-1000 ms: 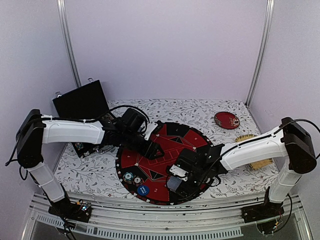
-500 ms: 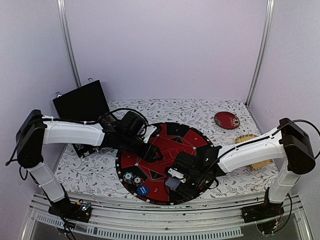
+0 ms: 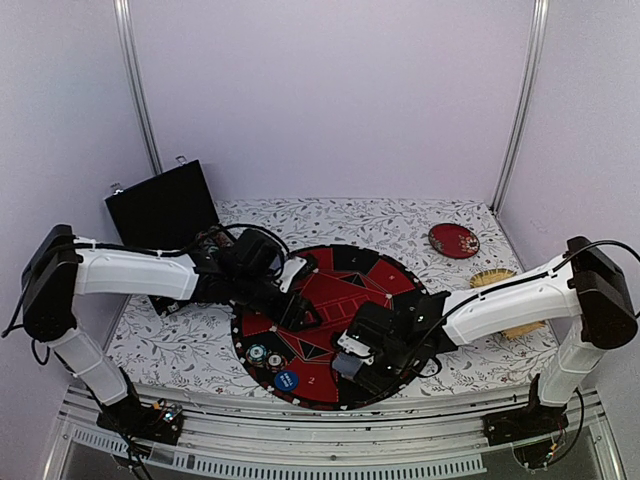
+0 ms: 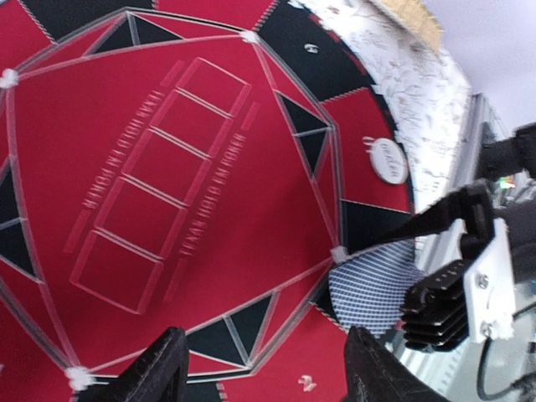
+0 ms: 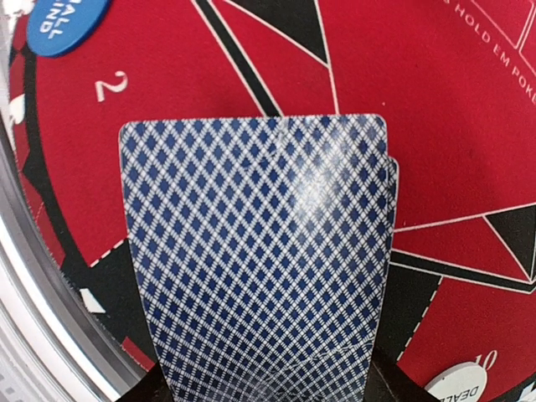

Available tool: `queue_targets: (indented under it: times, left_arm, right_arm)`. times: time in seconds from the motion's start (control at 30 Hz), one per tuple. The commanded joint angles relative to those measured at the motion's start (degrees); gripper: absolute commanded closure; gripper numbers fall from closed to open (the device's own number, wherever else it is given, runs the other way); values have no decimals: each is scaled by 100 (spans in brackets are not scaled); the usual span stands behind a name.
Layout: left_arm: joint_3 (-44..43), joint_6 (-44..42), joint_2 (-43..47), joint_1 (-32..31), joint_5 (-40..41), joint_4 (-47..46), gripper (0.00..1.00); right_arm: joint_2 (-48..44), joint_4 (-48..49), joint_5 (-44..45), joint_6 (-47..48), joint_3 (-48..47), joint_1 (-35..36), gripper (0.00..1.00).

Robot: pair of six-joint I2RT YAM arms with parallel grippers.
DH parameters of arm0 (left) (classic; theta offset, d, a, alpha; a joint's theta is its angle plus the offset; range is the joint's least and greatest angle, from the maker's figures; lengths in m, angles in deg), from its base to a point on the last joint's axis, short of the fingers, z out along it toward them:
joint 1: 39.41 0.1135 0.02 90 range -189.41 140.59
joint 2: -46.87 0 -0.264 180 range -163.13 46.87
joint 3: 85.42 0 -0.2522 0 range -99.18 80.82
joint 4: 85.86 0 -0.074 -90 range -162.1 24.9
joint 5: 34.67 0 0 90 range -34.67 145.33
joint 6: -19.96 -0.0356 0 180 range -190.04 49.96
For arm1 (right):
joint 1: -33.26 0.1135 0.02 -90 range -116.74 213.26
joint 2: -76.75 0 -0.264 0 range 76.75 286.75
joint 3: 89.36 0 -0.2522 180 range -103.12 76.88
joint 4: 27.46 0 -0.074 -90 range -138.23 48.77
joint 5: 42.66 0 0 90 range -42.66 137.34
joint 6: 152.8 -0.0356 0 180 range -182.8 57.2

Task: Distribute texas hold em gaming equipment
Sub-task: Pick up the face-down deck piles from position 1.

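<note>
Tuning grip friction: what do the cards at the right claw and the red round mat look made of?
Playing cards: coated paper or plastic, unclear which; glossy, glare patch on the blue-checked back. Mat: likely felt or printed fabric; matte, no reflections.

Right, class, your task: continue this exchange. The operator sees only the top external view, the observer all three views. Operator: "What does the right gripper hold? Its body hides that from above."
Observer: The right gripper holds playing cards, their blue diamond-patterned backs facing its wrist camera.
Operator: Just one card?
Observer: No. Another edge shows offset behind the front one, on the right side of that view.
Operator: And the left gripper?
Observer: Its jaws stand wide apart with nothing between them, above the red felt mat.
</note>
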Motion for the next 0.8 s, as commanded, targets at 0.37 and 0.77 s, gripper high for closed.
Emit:
queue_targets:
  times: [0.37, 0.77]
  left_arm:
    - [1145, 1350, 402, -9, -1915, -2242, 24]
    - [1637, 1982, 104, 242, -2032, -3294, 22]
  right_arm:
    - [-573, 416, 669, 1350, -247, 71, 50]
    - [-654, 612, 738, 1940, -551, 73, 50]
